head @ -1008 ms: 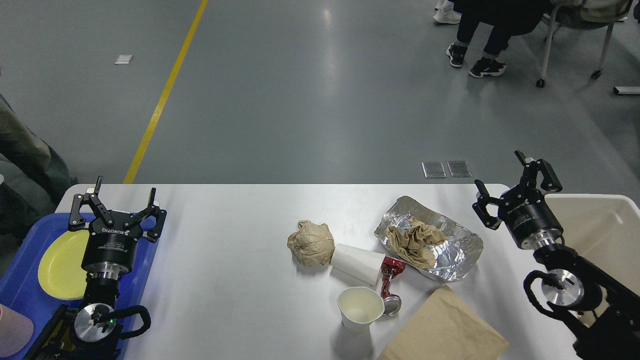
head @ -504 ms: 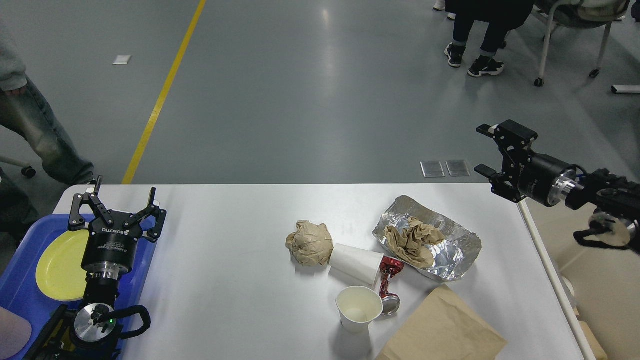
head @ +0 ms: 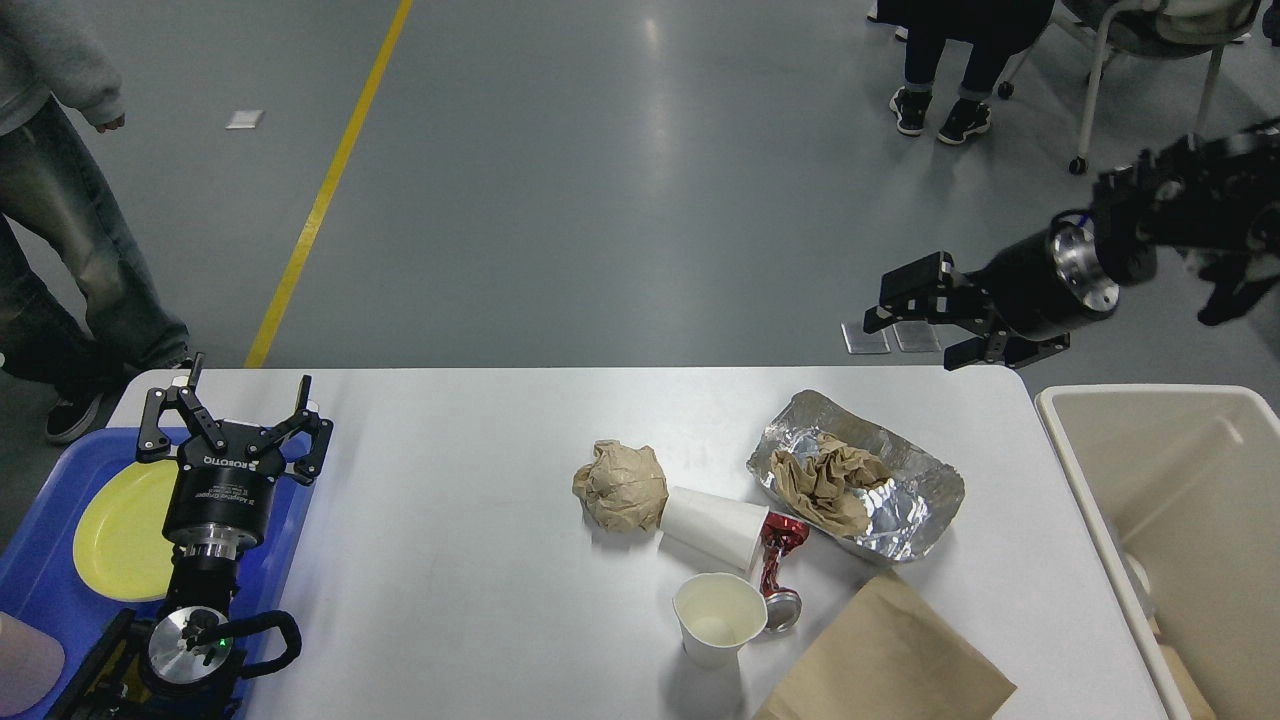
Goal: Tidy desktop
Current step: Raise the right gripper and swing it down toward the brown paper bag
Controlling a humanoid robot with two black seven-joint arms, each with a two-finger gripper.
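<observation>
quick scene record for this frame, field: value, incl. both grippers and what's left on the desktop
desktop: white, clutter right of centre
left gripper: open, empty, above blue tray
right gripper: open, empty, raised past the far edge
upright paper cup: empty, near edge
tipped paper cup: on its side, against crumpled paper ball
foil tray: holds crumpled brown paper
red crushed can: between cups and foil
flat paper bag: near edge
beige bin: right of the table
yellow plate: in the tray
</observation>
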